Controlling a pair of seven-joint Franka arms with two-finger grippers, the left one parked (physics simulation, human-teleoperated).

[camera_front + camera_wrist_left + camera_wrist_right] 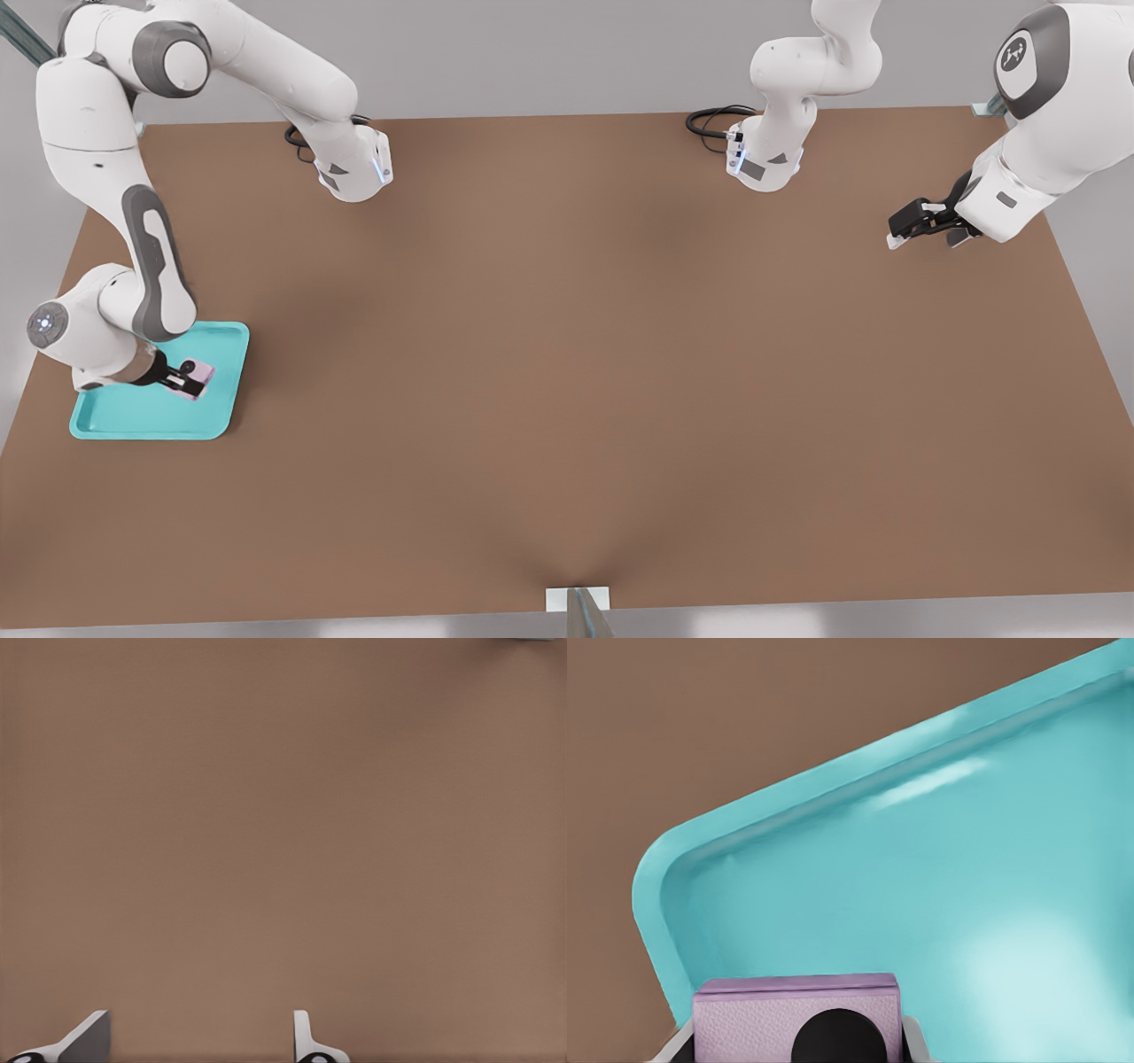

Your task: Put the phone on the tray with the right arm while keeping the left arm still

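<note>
One small pale pink, nearly square folded phone [197,376] sits between the black fingers of the working arm's gripper [188,378], over the shallow turquoise plastic tray [133,424] with its rounded corners and raised rim. The fingers are clamped on the phone's two sides; in the right wrist view the pale finger pads [914,1038] press against the pink casing [749,1020] just beside one round black camera lens [840,1038]. Whether the phone's underside touches the tray floor cannot be told from either view. The phone lies over the tray's half toward the front view's right, inside the rim, near the tray's middle in depth. The right arm [151,257], white with grey joint bands, reaches down from the front view's upper left, and its wrist covers part of the tray's side toward the front view's left. The tray rests flat on the brown table [567,372], close to the table's edge at the front view's left. In the right wrist view a rounded tray corner [660,868] and its glossy floor show beyond the phone.
</note>
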